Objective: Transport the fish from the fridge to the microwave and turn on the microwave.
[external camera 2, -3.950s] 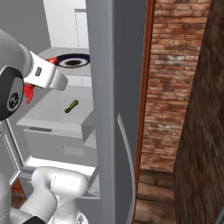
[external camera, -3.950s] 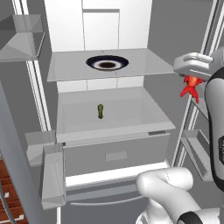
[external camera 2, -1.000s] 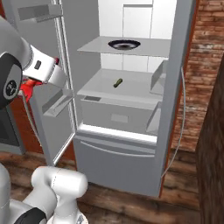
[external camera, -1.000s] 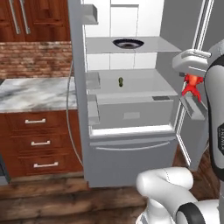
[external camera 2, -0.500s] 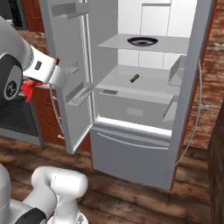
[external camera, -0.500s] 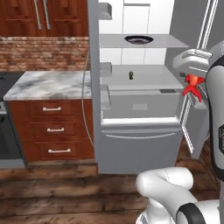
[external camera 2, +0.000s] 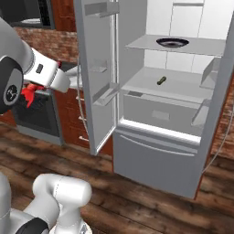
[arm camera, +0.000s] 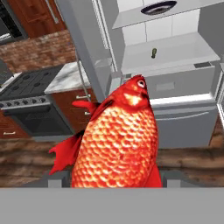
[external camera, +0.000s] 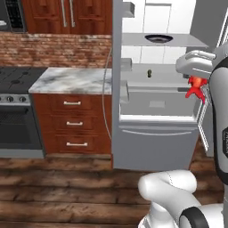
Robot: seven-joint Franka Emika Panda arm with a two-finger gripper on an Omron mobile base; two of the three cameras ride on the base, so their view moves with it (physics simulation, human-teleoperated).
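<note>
A glossy red-orange fish (arm camera: 117,140) hangs in my gripper (arm camera: 113,178), which is shut on its lower body, head pointing away from the hand. From the base, the fish (external camera: 194,88) (external camera 2: 29,94) is in the air in front of the open fridge (external camera: 156,133) (external camera 2: 155,151), well clear of its shelves. A corner of the dark microwave (external camera: 12,14) (external camera 2: 28,10) sits high on the wall above the stove, far to the left of the gripper (external camera: 196,82).
A small green item (external camera: 150,72) lies on the fridge's middle shelf and a black bowl (external camera: 158,38) on the one above. The left fridge door (external camera 2: 97,77) stands wide open. The marble counter (external camera: 71,80), wooden drawers and a black stove (external camera: 18,111) lie to the left.
The whole view has pulled back and shifted, so the fridge now looks smaller and farther right, with counter and stove in sight. The gripper still holds the fish in the same pose.
</note>
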